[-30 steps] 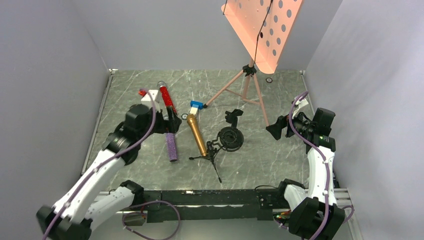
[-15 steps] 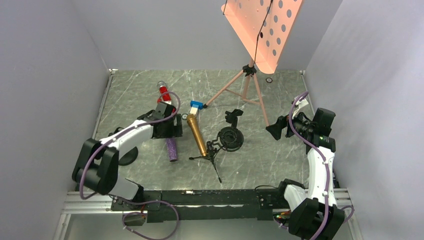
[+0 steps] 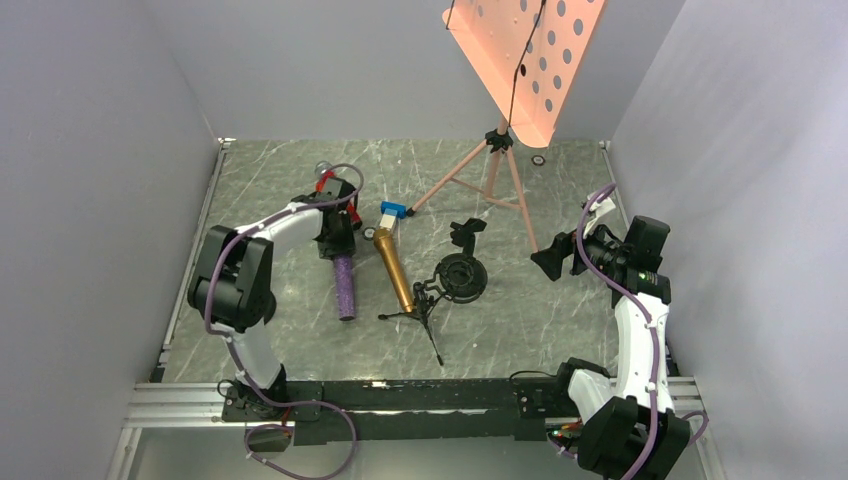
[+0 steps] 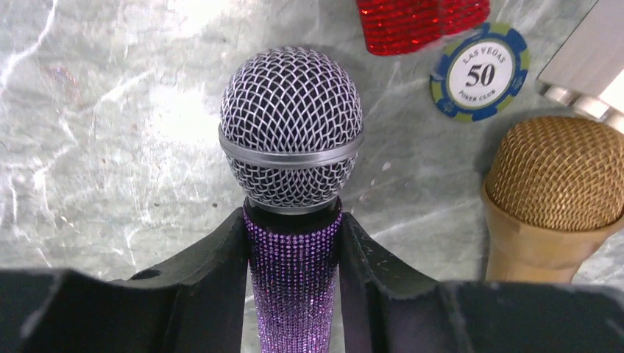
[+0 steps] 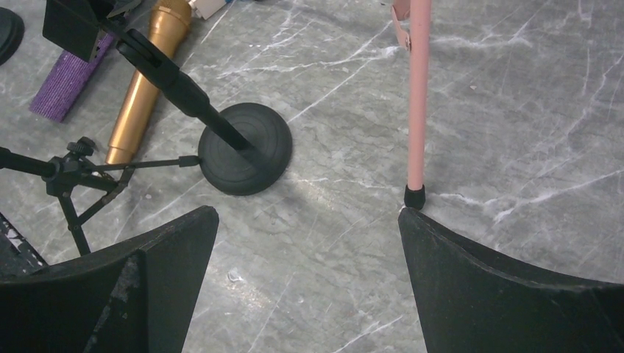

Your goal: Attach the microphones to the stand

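Observation:
The purple microphone (image 3: 345,290) lies on the marble table; its silver mesh head (image 4: 291,132) sits just beyond my left gripper (image 4: 292,250), whose jaws press both sides of the glittery handle. Its handle end also shows in the right wrist view (image 5: 62,88). The red microphone (image 4: 412,22) lies just past it, mostly hidden under my left arm in the top view. To the right lies the gold microphone (image 3: 395,270). The black round-base stand (image 3: 462,275) and a small tripod stand (image 3: 425,305) are mid-table. My right gripper (image 3: 550,262) hangs open near the right edge.
A pink music stand (image 3: 500,170) rises at the back; one leg (image 5: 417,95) ends just ahead of my right finger. A blue-and-yellow poker chip (image 4: 480,71) and a blue-and-white block (image 3: 392,212) lie by the microphone heads. Grey walls close in three sides.
My left arm has swung forward and lowered over the purple microphone, and its jaws have closed from wide open onto the handle. The right arm has not moved.

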You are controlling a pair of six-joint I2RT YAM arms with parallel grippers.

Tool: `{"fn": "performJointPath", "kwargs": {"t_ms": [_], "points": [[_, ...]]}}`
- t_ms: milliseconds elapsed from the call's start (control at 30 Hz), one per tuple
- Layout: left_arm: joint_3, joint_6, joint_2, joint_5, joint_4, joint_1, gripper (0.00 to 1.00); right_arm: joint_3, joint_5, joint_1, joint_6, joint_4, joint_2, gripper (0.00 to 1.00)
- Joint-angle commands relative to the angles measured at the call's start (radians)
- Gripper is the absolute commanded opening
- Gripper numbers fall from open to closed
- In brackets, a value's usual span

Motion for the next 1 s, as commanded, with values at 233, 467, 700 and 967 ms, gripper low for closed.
{"fn": "performJointPath", "kwargs": {"t_ms": [233,467,700,967], "points": [[0.030,0.006,0.067,-0.054,-0.171,-0.001,0.48,0.020,-0.009,0.022,-0.042,-0.007,0.004,1.00],[0.098,0.050,0.123,-0.082,-0.234,-0.001,0.53,0.024,-0.003,0.031,-0.047,-0.012,0.002,1.00],[0.100,0.080,0.133,-0.083,-0.242,-0.001,0.58,0.025,-0.011,0.032,-0.050,-0.015,-0.003,1.00],[0.126,0.091,0.080,-0.105,-0.263,-0.001,0.05,0.025,-0.009,0.034,-0.052,-0.017,-0.006,1.00]]}}
